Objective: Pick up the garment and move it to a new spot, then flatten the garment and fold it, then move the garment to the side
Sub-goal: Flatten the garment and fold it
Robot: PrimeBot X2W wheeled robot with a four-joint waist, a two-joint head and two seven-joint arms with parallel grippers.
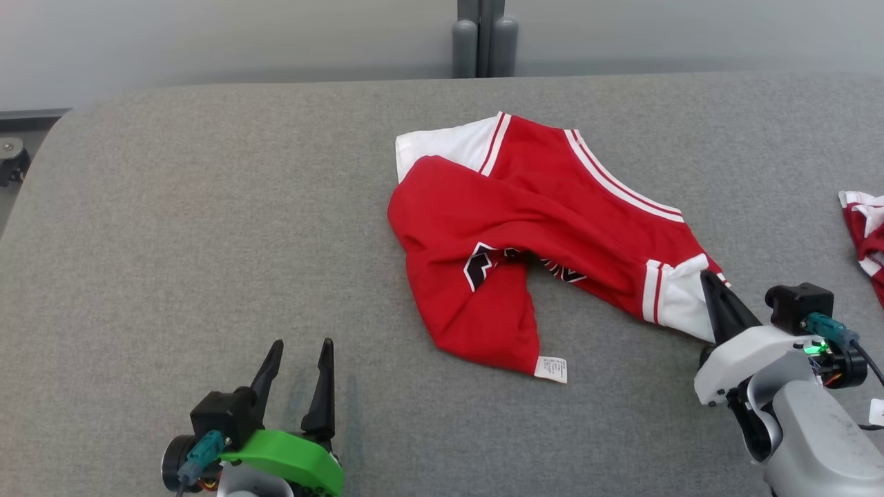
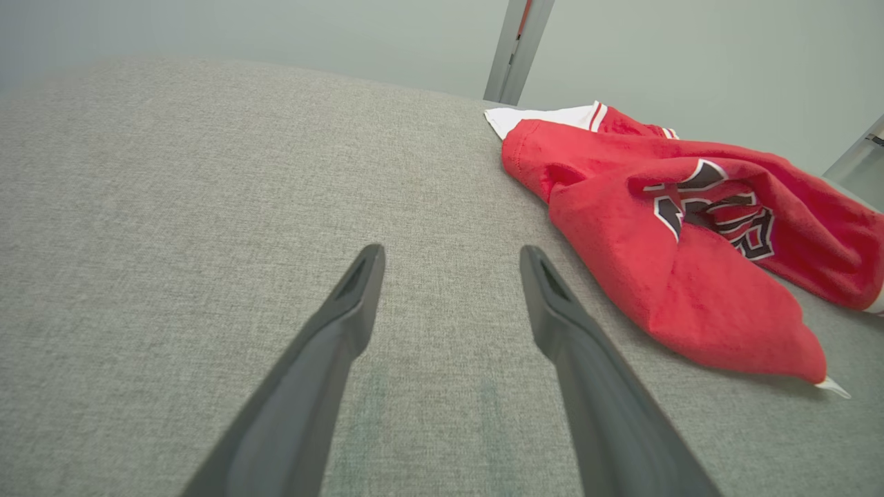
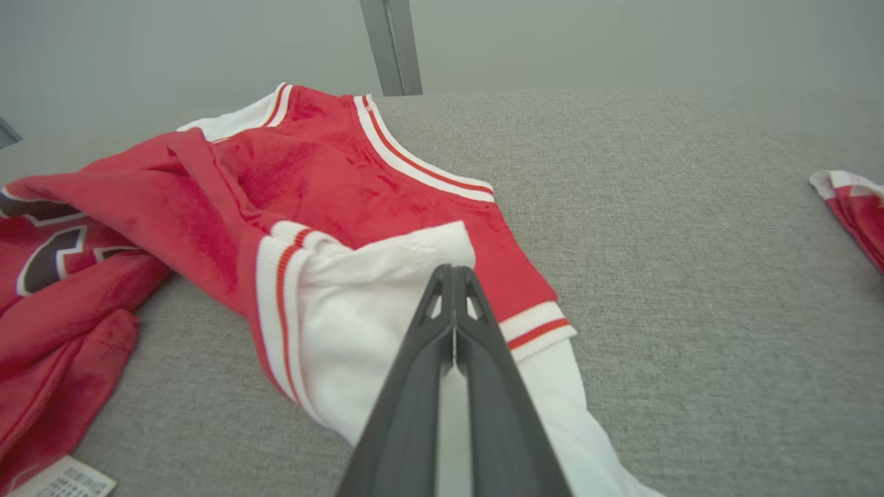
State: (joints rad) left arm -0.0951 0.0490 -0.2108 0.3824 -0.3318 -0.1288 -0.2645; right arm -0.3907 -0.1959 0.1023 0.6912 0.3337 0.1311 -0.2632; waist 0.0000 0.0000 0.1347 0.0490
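The garment (image 1: pixel 525 207) lies crumpled on the grey table, red with white sleeves, striped trim and black-and-white lettering partly tucked in a fold. My right gripper (image 1: pixel 706 276) is at its near right white sleeve; in the right wrist view the fingers (image 3: pixel 452 270) are pressed together on the raised edge of that sleeve of the garment (image 3: pixel 331 172). My left gripper (image 1: pixel 302 343) stands open over bare table at the lower left, well short of the garment (image 2: pixel 690 276), with nothing between its fingers (image 2: pixel 449 252).
A smaller red cloth with white striped edges (image 1: pixel 867 228) lies at the table's right edge, also seen as the cloth (image 3: pixel 853 200) in the right wrist view. A grey post (image 1: pixel 483 38) rises behind the table's far edge. Padded grey table (image 1: pixel 207 207) stretches wide to the left.
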